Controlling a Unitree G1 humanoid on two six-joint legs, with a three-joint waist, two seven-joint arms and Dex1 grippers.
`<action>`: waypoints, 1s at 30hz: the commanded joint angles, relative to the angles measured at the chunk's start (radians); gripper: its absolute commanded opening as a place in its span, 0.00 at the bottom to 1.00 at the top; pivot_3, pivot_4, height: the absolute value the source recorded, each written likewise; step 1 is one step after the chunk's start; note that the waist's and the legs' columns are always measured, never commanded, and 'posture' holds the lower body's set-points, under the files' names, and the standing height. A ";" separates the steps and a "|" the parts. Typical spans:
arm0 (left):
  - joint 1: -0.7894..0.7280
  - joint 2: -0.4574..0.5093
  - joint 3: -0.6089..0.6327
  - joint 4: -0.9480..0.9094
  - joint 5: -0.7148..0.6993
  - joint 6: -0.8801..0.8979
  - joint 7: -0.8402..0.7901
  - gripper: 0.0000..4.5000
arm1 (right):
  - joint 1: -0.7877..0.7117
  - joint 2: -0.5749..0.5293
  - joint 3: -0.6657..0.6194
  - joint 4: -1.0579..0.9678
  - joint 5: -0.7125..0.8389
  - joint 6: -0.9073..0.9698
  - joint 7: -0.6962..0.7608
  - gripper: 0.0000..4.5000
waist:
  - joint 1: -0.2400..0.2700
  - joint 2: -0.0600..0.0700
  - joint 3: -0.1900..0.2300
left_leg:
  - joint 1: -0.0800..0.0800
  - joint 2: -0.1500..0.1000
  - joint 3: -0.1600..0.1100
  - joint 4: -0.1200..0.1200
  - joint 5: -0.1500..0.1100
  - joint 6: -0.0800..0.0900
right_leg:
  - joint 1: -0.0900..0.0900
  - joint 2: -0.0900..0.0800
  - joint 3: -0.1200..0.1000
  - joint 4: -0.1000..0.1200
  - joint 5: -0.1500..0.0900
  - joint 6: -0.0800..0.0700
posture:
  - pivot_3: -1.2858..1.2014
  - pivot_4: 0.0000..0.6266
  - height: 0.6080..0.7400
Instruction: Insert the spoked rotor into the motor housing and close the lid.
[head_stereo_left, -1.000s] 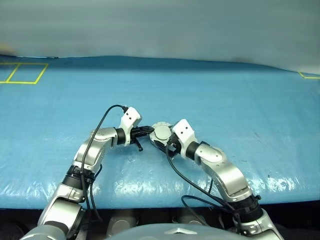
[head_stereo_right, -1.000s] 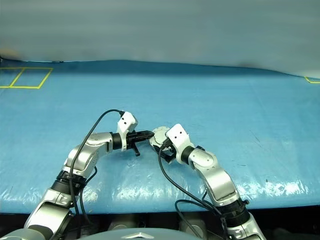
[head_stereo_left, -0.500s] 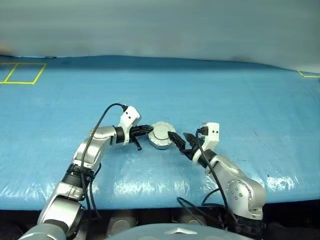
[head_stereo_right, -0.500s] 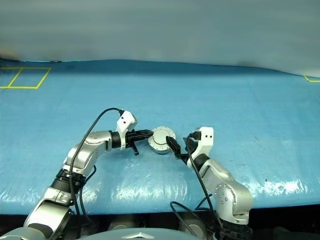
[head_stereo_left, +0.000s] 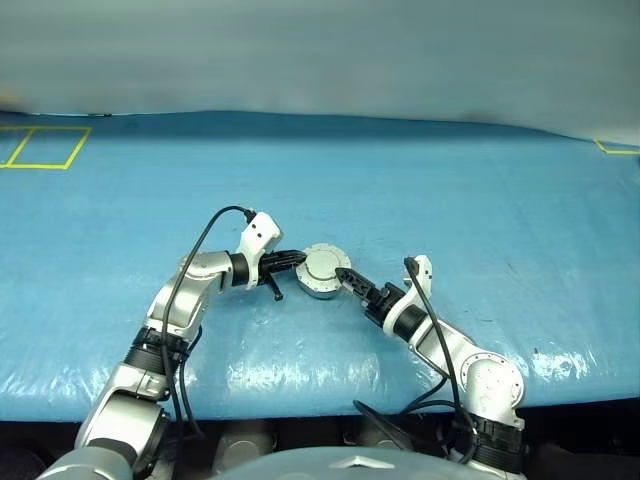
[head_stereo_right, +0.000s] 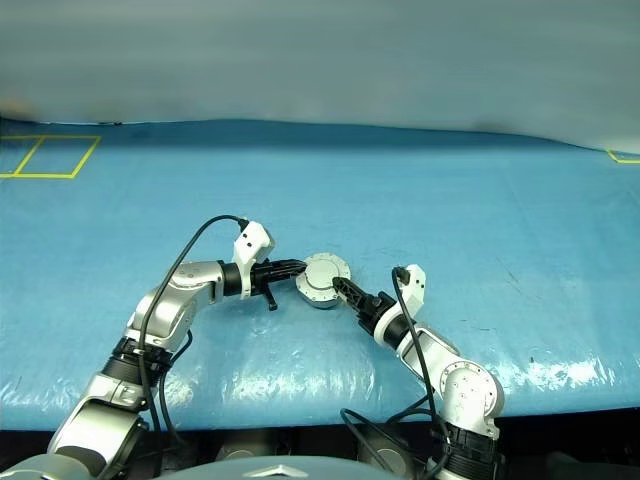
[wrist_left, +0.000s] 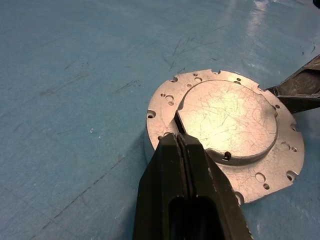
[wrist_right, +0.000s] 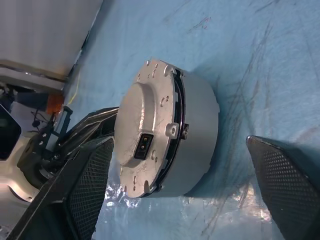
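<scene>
The motor housing (head_stereo_left: 321, 271) sits on the blue table with its lid (wrist_left: 227, 120) shut flat on top, a silver disc with a raised centre. The spoked rotor is hidden. My left gripper (head_stereo_left: 297, 259) is shut, and its joined fingertips (wrist_left: 178, 145) rest on the lid's rim at the housing's left side. My right gripper (head_stereo_left: 348, 278) is open, low over the table at the housing's right side. In the right wrist view its two fingers (wrist_right: 85, 190) stand wide apart on either side of the housing's wall (wrist_right: 197, 140) without touching it.
A blue sheet (head_stereo_left: 450, 210) covers the whole table. Yellow tape squares (head_stereo_left: 40, 148) lie at the far left and a yellow mark (head_stereo_left: 618, 149) at the far right. The table's front edge (head_stereo_left: 300, 405) runs just below both arms.
My right hand has turned and shifted a little along the table at the housing's right side, fingers now pointing at it. The left gripper and the housing have stayed put.
</scene>
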 joint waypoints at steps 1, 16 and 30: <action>0.003 0.000 -0.004 0.000 0.005 -0.001 -0.004 0.00 | -0.017 0.101 0.016 0.038 0.079 -0.007 -0.042 0.99 | 0.000 0.000 0.000 | 0.000 0.000 0.000 0.000 0.000 0.000 | 0.000 0.000 0.000 0.000 0.000 0.000 | 0.52 0.24 1.00; 0.005 -0.001 0.000 0.020 0.007 -0.007 -0.010 0.00 | 0.027 0.064 0.068 0.108 0.327 -0.080 -0.159 0.30 | -0.001 0.000 0.000 | 0.000 0.000 0.000 0.000 0.000 0.000 | 0.000 0.000 0.000 0.000 0.000 0.000 | 0.52 0.24 1.00; 0.002 -0.054 0.122 -0.026 -0.086 0.088 0.065 0.14 | 0.066 0.029 0.121 0.095 0.391 -0.126 -0.192 0.27 | -0.009 0.000 0.000 | -0.001 0.001 0.000 0.000 0.000 0.000 | -0.001 0.000 0.000 0.000 0.001 0.002 | 0.52 0.24 1.00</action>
